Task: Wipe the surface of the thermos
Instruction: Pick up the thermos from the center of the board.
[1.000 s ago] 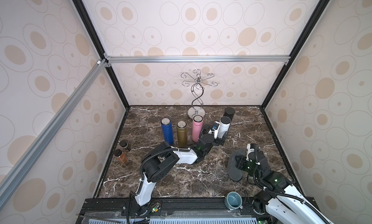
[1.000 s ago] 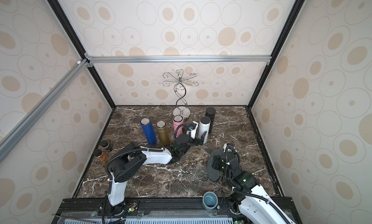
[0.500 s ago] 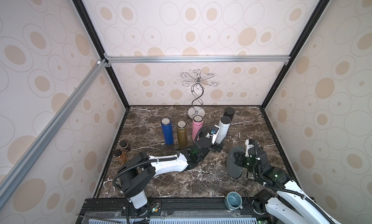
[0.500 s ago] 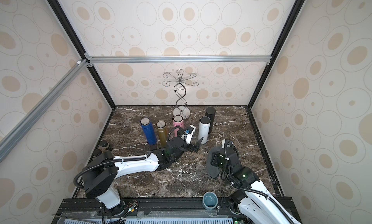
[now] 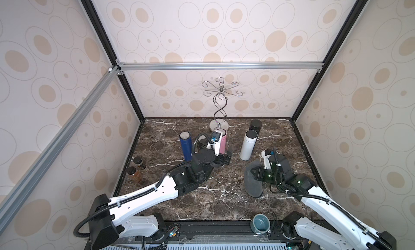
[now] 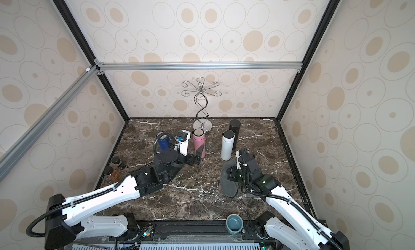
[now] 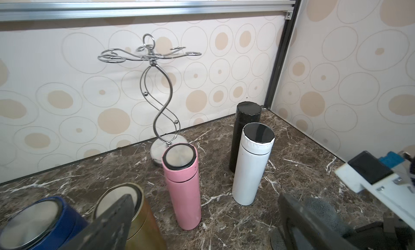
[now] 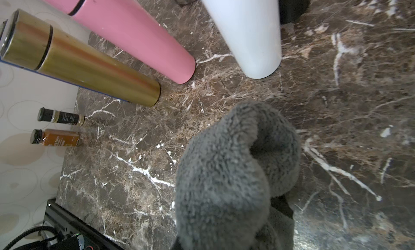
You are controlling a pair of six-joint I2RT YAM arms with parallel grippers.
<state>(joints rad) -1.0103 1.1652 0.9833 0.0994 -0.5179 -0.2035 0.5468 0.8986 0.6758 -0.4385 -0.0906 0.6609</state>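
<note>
- Five thermoses stand upright on the marble table [image 5: 224,206], and the task does not say which one is meant. We judge it is the white thermos [image 5: 248,146], because it is the nearest to the cloth
- The left gripper [image 5: 225,159] has its jaws wide apart and holds nothing. It is high above the table, beside the pink thermos [image 5: 223,145]
- The right gripper [image 5: 254,173] is clenched on a gray fluffy cloth [image 5: 251,188], near the white thermos but not touching it
- We expect the thermos to be stiff, with a smooth painted shell that can slip between the pads. It is tall and narrow, so a sideways push near the lid may tip it
- We would take hold at the middle of the body, below the lid seam. Whether it is full or empty we cannot tell
- The cloth is soft and will fold around the round wall
- The right wrist view shows the whole gold thermos [image 8: 89,67] and two small bottles [image 8: 58,130], but the cloth hides the jaws there
- In both top views the left arm covers the gold thermos
- The left wrist view shows the lids of the pink, white and black thermos [image 7: 244,125] clearly
</note>
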